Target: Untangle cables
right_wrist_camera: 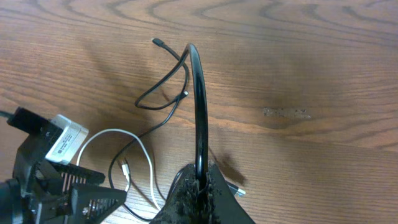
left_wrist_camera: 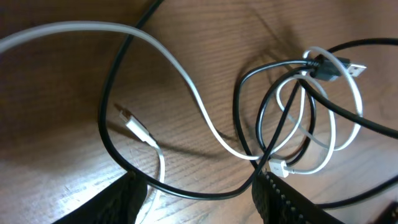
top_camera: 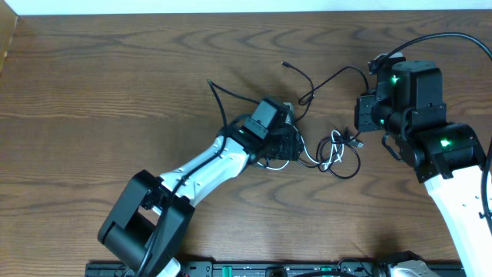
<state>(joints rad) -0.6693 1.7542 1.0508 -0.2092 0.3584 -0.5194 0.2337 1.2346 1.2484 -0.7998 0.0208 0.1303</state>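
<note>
From the 7 o'clock edge of the wooden table (top_camera: 115,92) the left arm reaches in to the middle. There the left gripper (left_wrist_camera: 199,183) stands released, jaws apart and low over the wood, with a black strand and a bit of white cord crossing the gap between them. Just past it, toward 3 o'clock, lie the cables (top_camera: 338,150), bunched in a small knot. The white cable (left_wrist_camera: 205,118) sweeps in from 9 o'clock in the left wrist view and winds into loops with black cord at 2 o'clock, and one white plug end (left_wrist_camera: 134,126) lies loose at 8 o'clock. Farther out, at 1 o'clock from the knot, the right gripper (right_wrist_camera: 199,186) is clenched on a black cable (right_wrist_camera: 200,106), which rises from its jaws in an arc toward 12 o'clock. Beyond that, a thin black loop with a small plug (right_wrist_camera: 157,42) rests flat on the wood at 11 o'clock.
</note>
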